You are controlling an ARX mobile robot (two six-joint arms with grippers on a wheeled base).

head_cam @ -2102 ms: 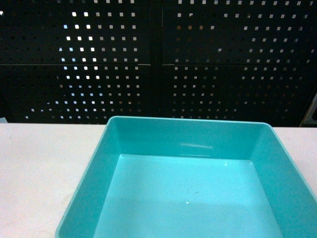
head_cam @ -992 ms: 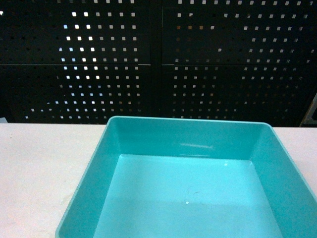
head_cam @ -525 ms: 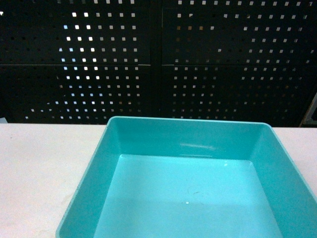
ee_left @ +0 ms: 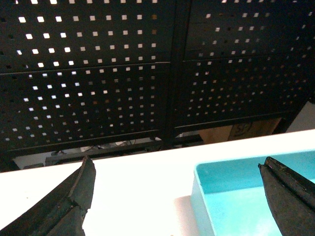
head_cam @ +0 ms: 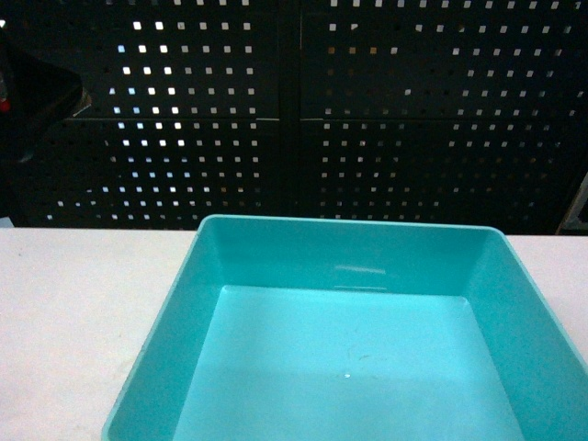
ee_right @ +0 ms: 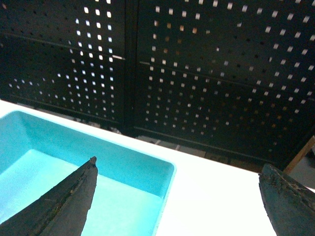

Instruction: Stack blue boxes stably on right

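Left pincer point(ee_left: 177, 196) spread, empty, over desk point(ee_left: 142, 172) beside turquoise tub point(ee_left: 231, 196) left wall. Tub sits mid-desk, empty. Right pincer point(ee_right: 177, 196) spread, held high, short of tub's right corner. Best: grip opposite walls evenly, lift level. Royal-blue crate unseen.

A pale bench point(head_cam: 83, 303) is backed by a black panel wall point(head_cam: 386, 119) punched with rows of small square holes. Light is seen through the holes, brightest at upper left. Below the panels, a gap is seen with a brown cardboard box point(ee_left: 243, 130).
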